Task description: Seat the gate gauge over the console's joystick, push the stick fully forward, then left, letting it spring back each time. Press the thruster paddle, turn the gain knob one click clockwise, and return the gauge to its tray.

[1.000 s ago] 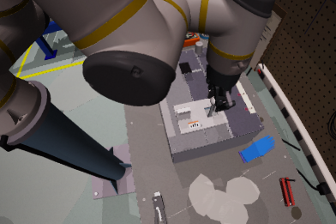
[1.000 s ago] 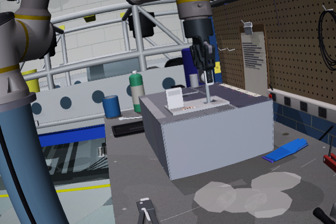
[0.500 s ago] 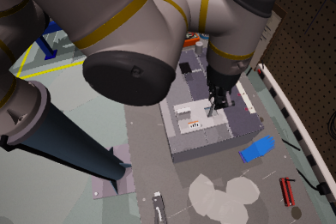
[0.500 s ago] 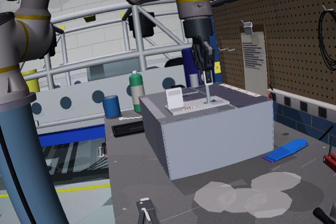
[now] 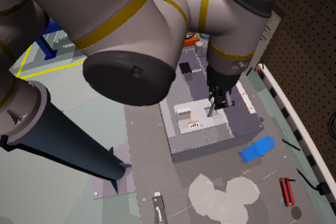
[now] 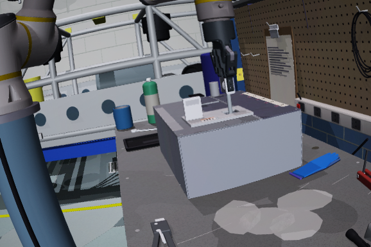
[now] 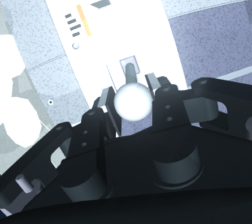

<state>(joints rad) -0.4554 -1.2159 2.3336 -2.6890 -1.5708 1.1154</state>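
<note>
The white gate gauge (image 6: pixel 221 114) lies flat on the grey console (image 6: pixel 231 141) with the joystick (image 6: pixel 229 103) rising upright through its square opening. I hold the joystick's ball knob (image 7: pixel 132 105) in my closed gripper (image 7: pixel 130 87), directly above the gauge. The gauge carries an upright white tab (image 6: pixel 192 108) and an orange mark (image 7: pixel 83 19) at its other end. A grey cylinder (image 6: pixel 214 89), perhaps the gain knob, stands on the console's far side. I cannot pick out the thruster paddle or the gauge's tray.
The robot arm's links (image 5: pixel 128 27) hide much of the bench in the side camera. A blue glove (image 6: pixel 316 165) and a red clamp (image 5: pixel 287 191) lie right of the console. A green bottle (image 6: pixel 150 100), a blue can (image 6: pixel 123 117) and a black tray (image 6: pixel 141 141) sit to its left.
</note>
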